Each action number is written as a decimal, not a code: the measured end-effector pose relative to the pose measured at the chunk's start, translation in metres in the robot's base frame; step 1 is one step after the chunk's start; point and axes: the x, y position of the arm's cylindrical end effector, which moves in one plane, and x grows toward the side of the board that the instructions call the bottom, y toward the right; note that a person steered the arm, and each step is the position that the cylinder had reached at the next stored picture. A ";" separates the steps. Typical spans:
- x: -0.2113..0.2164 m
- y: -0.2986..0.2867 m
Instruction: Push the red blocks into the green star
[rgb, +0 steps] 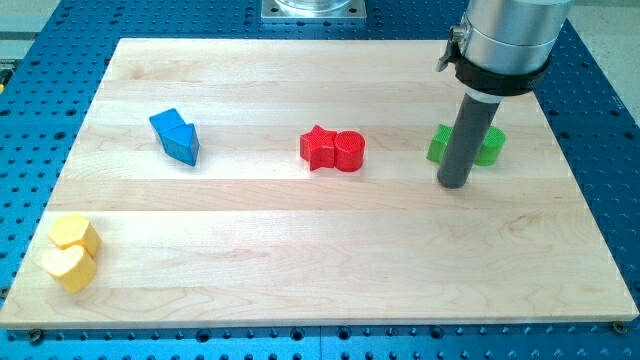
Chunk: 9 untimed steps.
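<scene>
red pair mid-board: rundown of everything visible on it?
Two glossy red blocks sit near the board's middle: a red star on the view's left and a red cylinder on its right, sides touching, both flat on the wooden board. Nothing else touches them. My tip is well off toward the view's right, in front of the green blocks, apart from the pair.

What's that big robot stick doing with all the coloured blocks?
The robot arm's rod is pushing blocks around a wooden board. My tip sits right in front of the green blocks, partly hiding them. The two red blocks, touching each other, wait in the middle, to the view's left of the tip. They have not reached the green ones yet.
</scene>
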 end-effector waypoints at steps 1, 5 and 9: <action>0.001 -0.017; -0.014 -0.185; -0.103 -0.110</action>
